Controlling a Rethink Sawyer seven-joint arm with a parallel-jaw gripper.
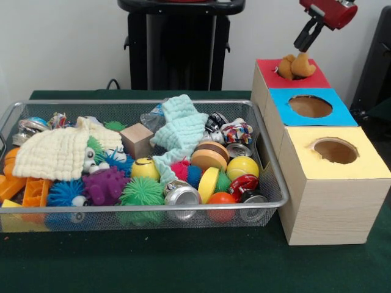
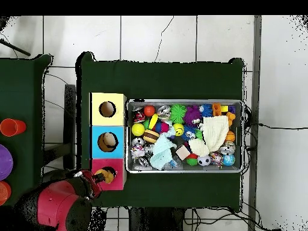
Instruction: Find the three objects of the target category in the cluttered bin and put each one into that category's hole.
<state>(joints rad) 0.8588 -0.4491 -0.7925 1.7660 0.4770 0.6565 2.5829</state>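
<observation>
Directly below my tool [image 1: 303,43], a tan plush animal [image 1: 295,66] sits in the red-topped hole [image 1: 287,71], released I judge (others unseen in the bin [image 1: 269,177]).

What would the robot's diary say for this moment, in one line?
claw: above red hole | tan plush: sitting in hole, not through | bin: still cluttered
</observation>
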